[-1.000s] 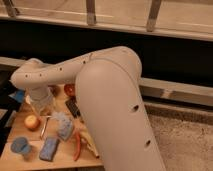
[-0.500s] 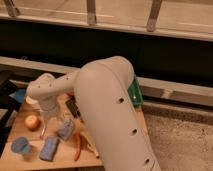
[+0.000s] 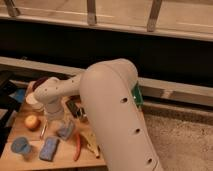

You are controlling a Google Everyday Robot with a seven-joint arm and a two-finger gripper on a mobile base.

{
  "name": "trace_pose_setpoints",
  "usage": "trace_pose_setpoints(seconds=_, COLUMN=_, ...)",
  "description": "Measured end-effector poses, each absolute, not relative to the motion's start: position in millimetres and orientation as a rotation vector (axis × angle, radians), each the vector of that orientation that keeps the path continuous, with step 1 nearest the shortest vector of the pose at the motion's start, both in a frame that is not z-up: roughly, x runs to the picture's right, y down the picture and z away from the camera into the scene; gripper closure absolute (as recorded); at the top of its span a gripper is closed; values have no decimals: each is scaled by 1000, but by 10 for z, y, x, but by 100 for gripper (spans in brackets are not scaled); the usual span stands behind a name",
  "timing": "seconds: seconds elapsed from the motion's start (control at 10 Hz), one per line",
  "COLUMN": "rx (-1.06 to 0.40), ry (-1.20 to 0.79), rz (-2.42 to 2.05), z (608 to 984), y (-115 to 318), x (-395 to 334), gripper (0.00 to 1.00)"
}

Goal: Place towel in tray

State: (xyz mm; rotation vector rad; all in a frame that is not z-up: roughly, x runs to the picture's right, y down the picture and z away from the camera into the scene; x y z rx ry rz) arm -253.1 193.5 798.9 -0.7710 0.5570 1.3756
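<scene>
A crumpled grey-blue towel (image 3: pixel 65 130) lies on the wooden table (image 3: pixel 15 161), near the middle of its visible part. My white arm reaches in from the right and bends down over the table. My gripper (image 3: pixel 51 119) hangs below the wrist, just left of the towel and close above the table. I cannot pick out a tray; my arm hides the right part of the table.
An orange fruit (image 3: pixel 31 121), a blue cup (image 3: pixel 20 145), a blue sponge (image 3: pixel 49 148), a red chili (image 3: pixel 77 146) and a banana (image 3: pixel 92 144) lie around the towel. A white cup (image 3: pixel 33 100), a dark flat object (image 3: pixel 74 107) and a green item (image 3: pixel 136 98) sit behind.
My arm has moved lower over the table. The gripper has come down closer to the towel. The objects have not moved.
</scene>
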Motion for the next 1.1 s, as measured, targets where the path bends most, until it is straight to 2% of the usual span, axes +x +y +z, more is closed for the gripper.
trace_pose_setpoints(seconds=0.4, rx=-674, ry=629, rz=1376, z=8160, y=1905, x=-2453, gripper=35)
trace_pose_setpoints(seconds=0.9, rx=-642, ry=694, rz=1403, z=8294, y=2013, x=-2295, gripper=35)
trace_pose_setpoints(seconds=1.0, rx=-646, ry=711, rz=1414, z=8332, y=2054, x=-2242, gripper=36)
trace_pose_setpoints(seconds=1.1, rx=-658, ry=719, rz=1424, z=8362, y=2090, x=-2220, gripper=40)
